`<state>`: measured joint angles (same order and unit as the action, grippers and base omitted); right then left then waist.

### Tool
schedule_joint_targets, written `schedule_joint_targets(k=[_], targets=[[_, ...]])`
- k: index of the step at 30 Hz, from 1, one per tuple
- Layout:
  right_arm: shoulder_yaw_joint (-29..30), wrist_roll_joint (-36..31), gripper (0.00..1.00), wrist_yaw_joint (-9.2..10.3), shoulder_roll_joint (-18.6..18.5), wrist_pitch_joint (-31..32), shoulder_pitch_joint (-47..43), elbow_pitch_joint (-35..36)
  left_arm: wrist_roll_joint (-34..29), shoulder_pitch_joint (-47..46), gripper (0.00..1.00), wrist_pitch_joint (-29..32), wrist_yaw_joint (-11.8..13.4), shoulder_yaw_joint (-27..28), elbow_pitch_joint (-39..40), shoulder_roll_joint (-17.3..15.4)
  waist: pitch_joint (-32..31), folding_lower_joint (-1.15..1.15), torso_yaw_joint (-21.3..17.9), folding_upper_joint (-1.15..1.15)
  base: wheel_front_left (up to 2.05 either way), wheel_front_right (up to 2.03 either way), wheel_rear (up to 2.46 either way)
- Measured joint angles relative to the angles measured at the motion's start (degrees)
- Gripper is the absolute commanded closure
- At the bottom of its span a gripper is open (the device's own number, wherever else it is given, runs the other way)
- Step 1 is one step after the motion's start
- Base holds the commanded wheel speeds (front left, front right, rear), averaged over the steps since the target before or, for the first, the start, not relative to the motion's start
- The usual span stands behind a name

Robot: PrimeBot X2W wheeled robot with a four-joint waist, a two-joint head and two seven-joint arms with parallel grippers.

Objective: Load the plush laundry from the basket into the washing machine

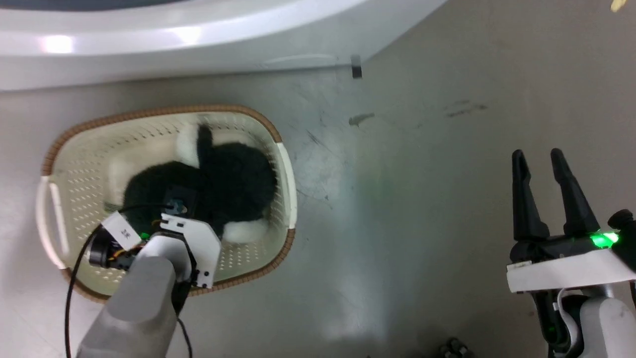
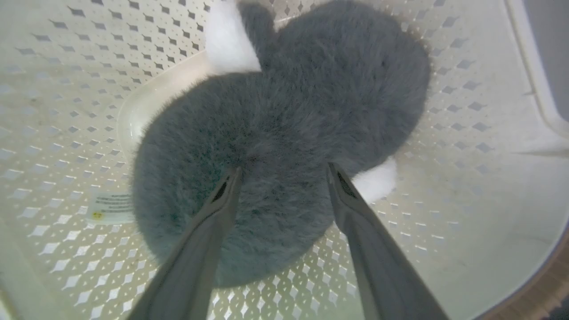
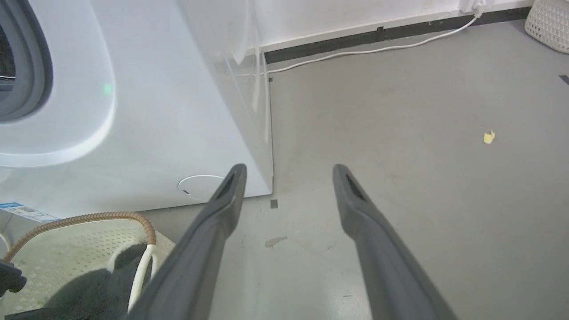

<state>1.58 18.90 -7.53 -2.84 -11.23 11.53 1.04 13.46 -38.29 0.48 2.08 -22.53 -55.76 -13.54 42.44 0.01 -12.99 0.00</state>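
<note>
The plush laundry (image 1: 233, 181) lies in the cream basket (image 1: 79, 159), a fluffy black bundle with white patches at its far and near right ends. My left gripper (image 2: 284, 171) reaches down into the basket, open, its two fingertips still above the plush (image 2: 284, 120). In the head view the left wrist (image 1: 189, 238) covers the fingers. My right gripper (image 1: 536, 156) hovers open over bare floor to the right, holding nothing. The washing machine (image 1: 174, 40) stands just beyond the basket; its white front (image 3: 155, 111) and grey seal (image 3: 20, 66) show.
A white cable (image 3: 378, 46) runs along the wall skirting behind the washer. A small yellow scrap (image 3: 489, 137) lies on the grey floor, and a white woven basket (image 3: 549, 20) stands at the far right. The basket's rim (image 3: 89, 218) sits close to the washer's front.
</note>
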Motion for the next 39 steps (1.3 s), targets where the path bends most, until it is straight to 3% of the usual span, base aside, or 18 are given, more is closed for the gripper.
schedule_joint_targets(k=[18,19,20,29,39], targets=[[-1.54,4.97,0.0,0.0,0.0,-2.09,3.52,-0.18,2.87,-10.44,0.0,1.09,-0.57,-5.55,-9.72,-3.79,10.21,-0.01,-4.34,0.0,0.0,0.0,0.0],[-1.49,5.06,0.0,0.0,0.0,-2.24,3.72,-0.25,2.94,-10.88,0.78,0.96,-0.75,-6.02,-10.21,-3.82,10.6,-0.01,-4.62,0.0,0.0,0.0,0.0],[-1.48,5.33,0.0,-0.01,0.0,-2.32,3.97,-0.46,2.93,-11.23,1.0,0.46,-0.87,-6.55,-10.65,-3.94,10.91,-0.01,-4.94,0.0,0.0,0.0,0.0],[0.93,4.31,0.0,-0.01,0.0,-3.49,4.11,-2.67,7.5,-9.83,1.0,-6.97,-1.19,-7.58,-16.49,-1.88,7.07,0.0,-5.25,0.0,0.0,0.0,0.0],[3.8,0.99,0.0,-0.01,0.0,-3.5,-1.55,-4.52,10.06,-0.25,1.0,-14.74,-1.89,-6.36,-13.62,3.24,-5.62,-0.01,-2.13,0.0,0.0,0.0,0.0]])
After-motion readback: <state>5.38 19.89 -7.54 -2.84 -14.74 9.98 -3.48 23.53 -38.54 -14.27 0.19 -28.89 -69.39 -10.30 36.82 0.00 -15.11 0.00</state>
